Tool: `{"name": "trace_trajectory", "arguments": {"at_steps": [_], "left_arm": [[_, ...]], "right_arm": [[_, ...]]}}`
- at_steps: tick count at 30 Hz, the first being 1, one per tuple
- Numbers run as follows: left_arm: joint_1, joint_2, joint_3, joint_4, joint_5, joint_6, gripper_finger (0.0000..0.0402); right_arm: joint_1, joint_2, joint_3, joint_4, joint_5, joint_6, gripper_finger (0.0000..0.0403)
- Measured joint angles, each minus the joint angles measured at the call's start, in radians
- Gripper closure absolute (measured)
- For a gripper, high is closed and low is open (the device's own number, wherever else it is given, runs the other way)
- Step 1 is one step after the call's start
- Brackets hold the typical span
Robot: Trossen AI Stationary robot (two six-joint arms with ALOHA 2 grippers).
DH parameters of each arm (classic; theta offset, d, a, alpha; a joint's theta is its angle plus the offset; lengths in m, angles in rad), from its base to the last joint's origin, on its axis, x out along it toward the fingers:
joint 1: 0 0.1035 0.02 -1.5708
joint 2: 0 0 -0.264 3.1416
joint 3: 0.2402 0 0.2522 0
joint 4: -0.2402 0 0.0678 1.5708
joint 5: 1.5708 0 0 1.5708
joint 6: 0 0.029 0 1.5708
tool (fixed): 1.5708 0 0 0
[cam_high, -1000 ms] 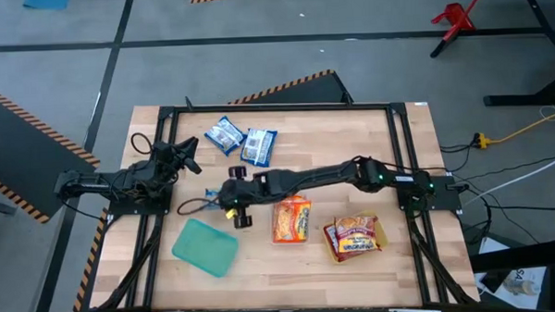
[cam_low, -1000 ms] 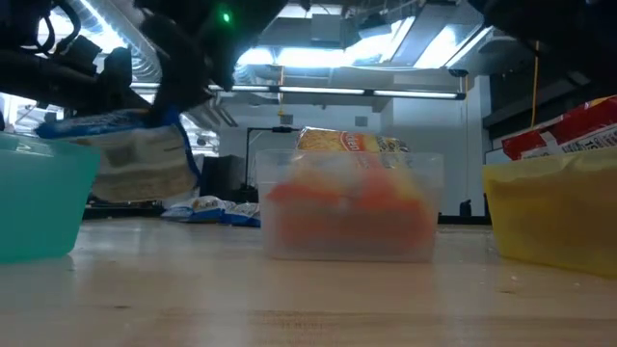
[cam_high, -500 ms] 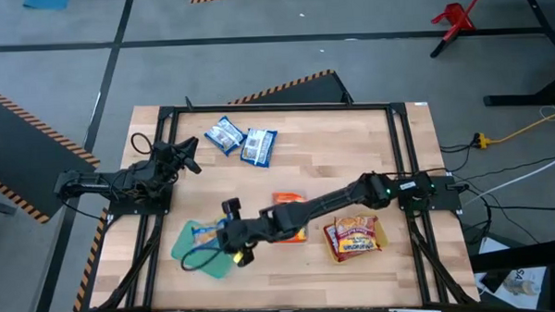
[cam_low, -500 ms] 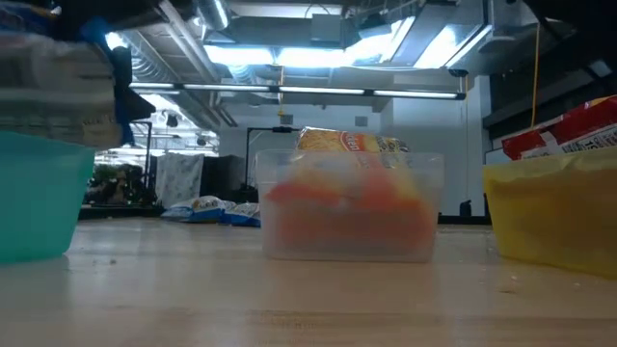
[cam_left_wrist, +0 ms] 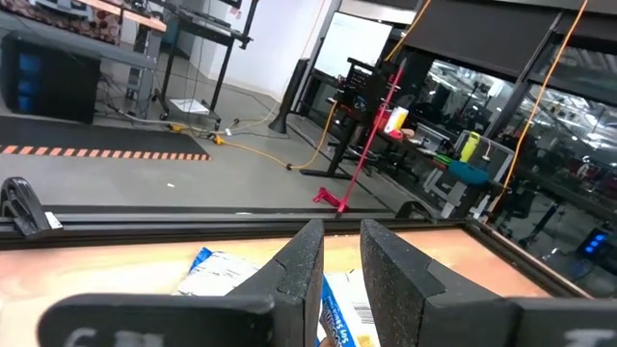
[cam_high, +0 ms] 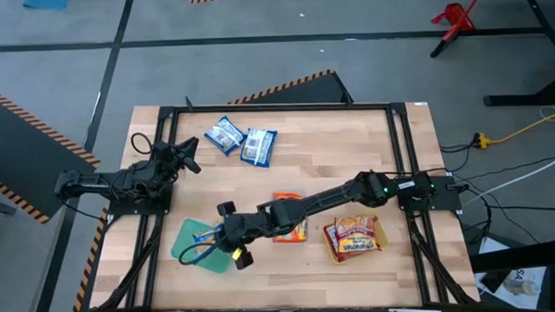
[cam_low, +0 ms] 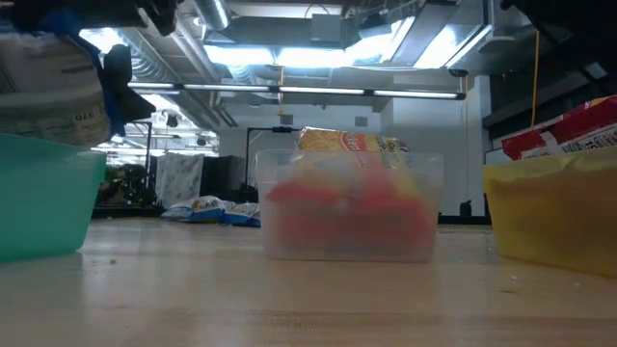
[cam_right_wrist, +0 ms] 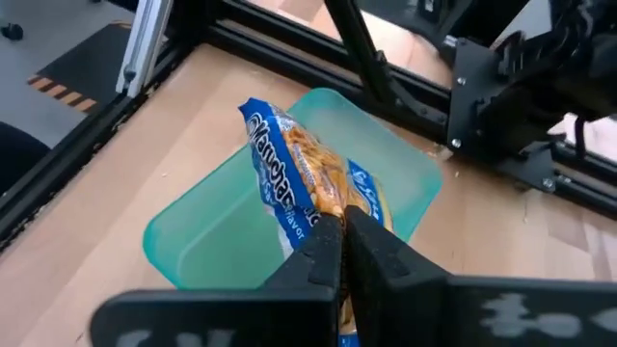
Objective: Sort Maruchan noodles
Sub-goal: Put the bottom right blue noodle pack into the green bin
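- Two arms on one wooden counter (cam_high: 388, 143), listed left to right with the teal tray (cam_high: 190, 244) as landmark.
- Left gripper (cam_high: 187, 159): parked up-counter of the teal tray, beside the left rail, fingers nearly together and grasping nothing.
- Teal tray: near the counter's front left; shallow and teal-walled in the low view (cam_low: 43, 207).
- Blue-white packet (cam_right_wrist: 308, 188): pinched at one end by the right gripper (cam_right_wrist: 339, 236), hanging over the teal tray, apparently not yet lying flat in it.
- Right gripper, high view (cam_high: 223, 243): clenched on that packet, arm stretched across from the right side of the counter.
- Two more blue-white packets (cam_high: 242, 141): loose on the counter, well up-counter of the teal tray.
- Clear tray (cam_low: 349, 207): just right of the teal tray, holding orange packets (cam_high: 298, 200).
- Yellow tray (cam_low: 554, 217): farthest right of the teal tray, holding red packets (cam_high: 354, 237).
- Step in hand, judged: dropping the blue-white packet into the teal tray. Best lowered until its free end rests within the walls, then let go, so the crinkly packet does not slide over the rim.
- Surface: pale wood planks in a black frame.
- Room: grey floor with striped hazard tape, a red stand (cam_high: 456, 18), and ceiling strip lights behind.
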Motion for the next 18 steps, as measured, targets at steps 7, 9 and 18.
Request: {"name": "trace_trajectory", "arguments": {"at_steps": [7,9,18], "left_arm": [[0.0,0.0,0.0,0.0,0.0,0.0,0.0335],[0.0,0.0,0.0,0.0,0.0,0.0,0.0335],[0.0,0.0,0.0,0.0,0.0,0.0,0.0335]], "right_arm": [[0.0,0.0,0.0,0.004,-0.053,-0.042,0.0358],[0.0,0.0,0.0,0.003,-0.065,-0.053,0.0331],[0.001,-0.032,0.0,-0.06,-0.014,-0.167,0.023]]}}
